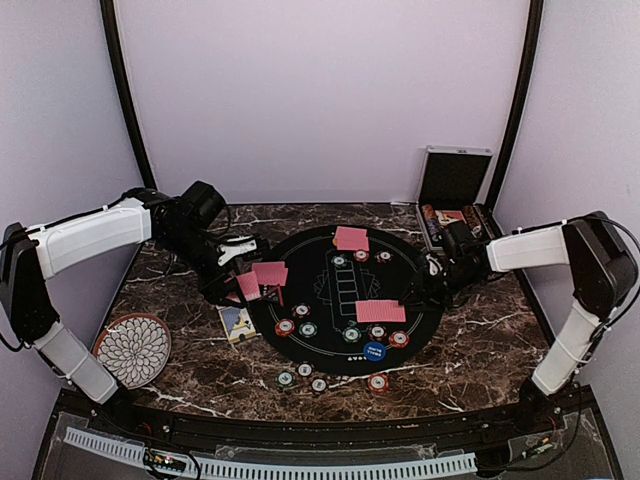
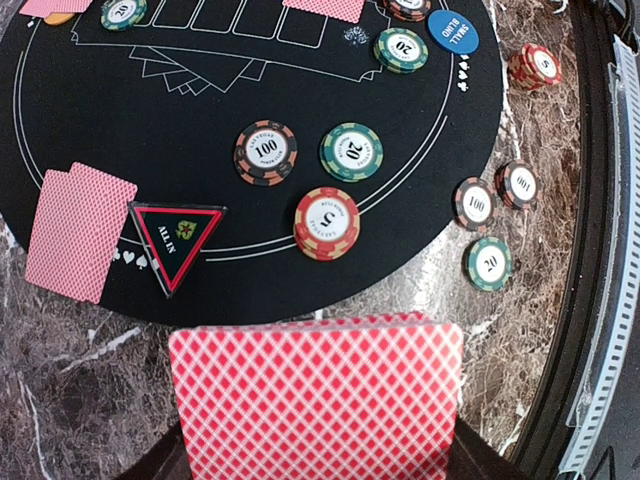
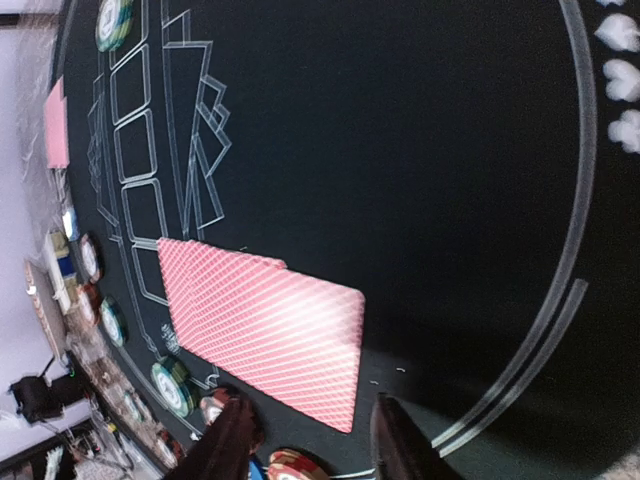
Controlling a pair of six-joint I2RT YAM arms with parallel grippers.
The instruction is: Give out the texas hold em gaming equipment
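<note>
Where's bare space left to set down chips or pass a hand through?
Free: marble right of the mat, up to the right arm; marble between the plate and the off-mat chips; the mat's printed middle. Crowded: the mat's near arc, with chips, the blue disc and dealt cards.

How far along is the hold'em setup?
Done: three red-backed card pairs lie on the black mat, poker chips near each. In hand: left gripper shut on the deck; right gripper open at the right-hand pair. Probably left: the off-mat chips at the near edge have no cards, and the printed board slots are bare.
</note>
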